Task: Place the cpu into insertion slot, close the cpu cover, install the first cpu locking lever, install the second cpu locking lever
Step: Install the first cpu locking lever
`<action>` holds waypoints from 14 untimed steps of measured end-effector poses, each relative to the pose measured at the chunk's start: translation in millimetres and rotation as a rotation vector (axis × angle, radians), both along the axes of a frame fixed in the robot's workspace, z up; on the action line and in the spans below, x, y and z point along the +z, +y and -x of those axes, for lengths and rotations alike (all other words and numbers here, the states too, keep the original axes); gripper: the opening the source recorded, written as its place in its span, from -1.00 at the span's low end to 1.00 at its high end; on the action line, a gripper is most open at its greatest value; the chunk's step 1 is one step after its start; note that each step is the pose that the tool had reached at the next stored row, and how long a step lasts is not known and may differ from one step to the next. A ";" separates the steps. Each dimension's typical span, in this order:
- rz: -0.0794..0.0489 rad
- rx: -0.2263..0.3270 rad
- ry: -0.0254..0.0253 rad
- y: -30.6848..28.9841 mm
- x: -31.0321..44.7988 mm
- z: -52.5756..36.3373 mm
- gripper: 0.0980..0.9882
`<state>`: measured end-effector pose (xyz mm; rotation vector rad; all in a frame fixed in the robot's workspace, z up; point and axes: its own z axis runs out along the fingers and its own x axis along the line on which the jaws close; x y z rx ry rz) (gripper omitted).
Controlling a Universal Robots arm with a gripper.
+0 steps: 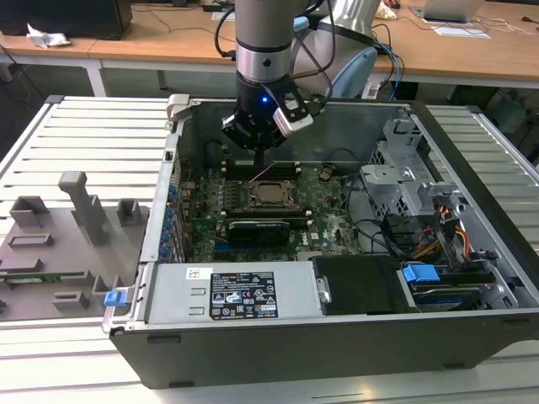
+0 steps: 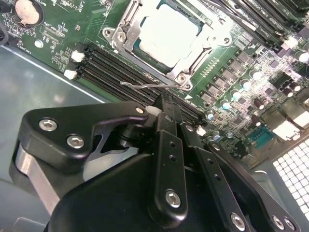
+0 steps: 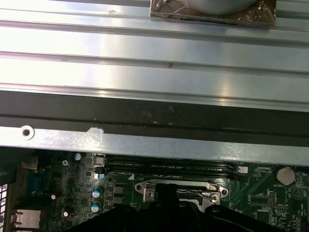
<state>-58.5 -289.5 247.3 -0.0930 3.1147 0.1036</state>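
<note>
The cpu (image 2: pixel 169 31) lies with its silver top up in the insertion slot (image 1: pixel 271 193) on the green motherboard. The cpu cover (image 2: pixel 195 57) is down flat around it, its metal frame bordering the chip. A thin wire locking lever (image 2: pixel 145 85) runs along the socket's edge beside the memory slots, slightly raised. My gripper (image 2: pixel 165 102) is shut with nothing between its fingers, its tip just above and beside that lever. In the exterior view my gripper (image 1: pixel 259 160) hangs over the socket's far edge. The first wrist view shows the cover's edge (image 3: pixel 181 186) just beyond my gripper (image 3: pixel 166 194).
Black memory slots (image 2: pixel 120 65) lie between the socket and the case wall (image 3: pixel 145 145). A black card (image 1: pixel 257 227), a power supply (image 1: pixel 240 295) and a grey drive cage (image 1: pixel 404 177) share the case. A grey fixture tray (image 1: pixel 59 244) sits at the exterior view's left.
</note>
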 end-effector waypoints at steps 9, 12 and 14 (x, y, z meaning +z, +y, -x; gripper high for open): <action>0.000 0.010 0.0001 0.0 -1.9 -1.6 -0.98; 0.000 0.010 0.0001 0.0 -2.3 -2.1 -0.98; 0.000 0.010 -0.0001 0.0 -2.9 -2.7 -0.98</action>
